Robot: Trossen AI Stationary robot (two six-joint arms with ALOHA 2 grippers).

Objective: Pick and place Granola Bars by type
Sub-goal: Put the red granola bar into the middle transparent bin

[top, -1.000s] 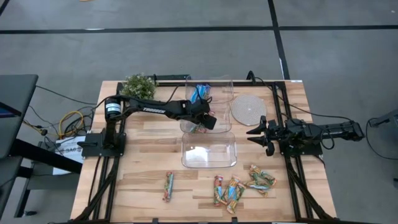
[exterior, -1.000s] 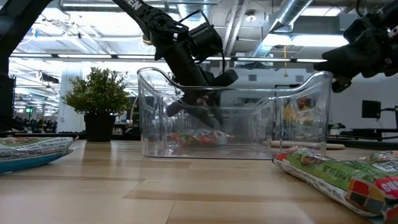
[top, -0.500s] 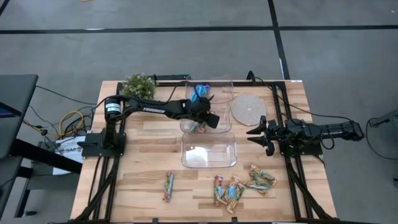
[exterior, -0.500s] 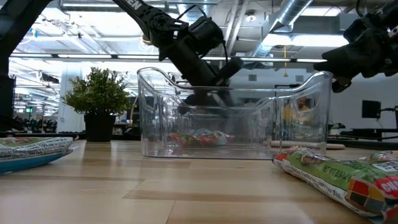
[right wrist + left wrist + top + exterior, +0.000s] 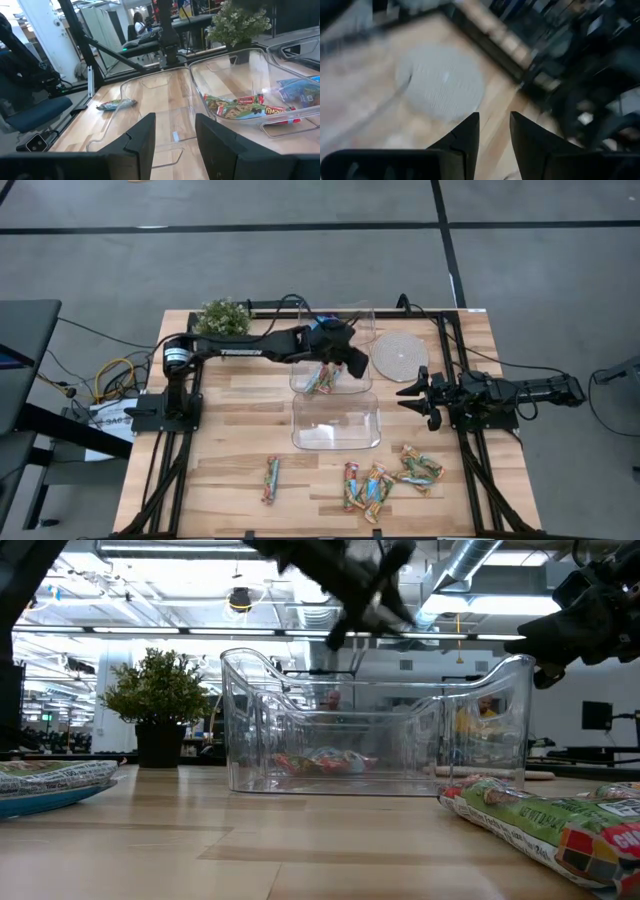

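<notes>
Three clear tubs stand in a row. The far tub (image 5: 345, 315) holds blue bars (image 5: 300, 92). Red-green-orange bars (image 5: 322, 378) lie flat on the floor of the middle tub (image 5: 300, 380). The near tub (image 5: 335, 420) holds nothing. More bars lie on the table: one alone (image 5: 271, 478) and a cluster (image 5: 385, 478). My left gripper (image 5: 357, 365) hangs open and empty above the middle tub's right end, clear of its rim (image 5: 365, 615). My right gripper (image 5: 405, 391) waits open off the tubs' right side.
A round woven mat (image 5: 398, 355) lies right of the tubs, under my left gripper's view (image 5: 442, 87). A small potted plant (image 5: 222, 317) stands at the far left corner. Bare wood stretches left of the tubs and around the lone bar.
My left gripper has risen out of the middle tub, from near its floor to well above its rim. It has swung toward the table's right and far side and turned to face the round mat. The bars in the tub stay where they lay.
</notes>
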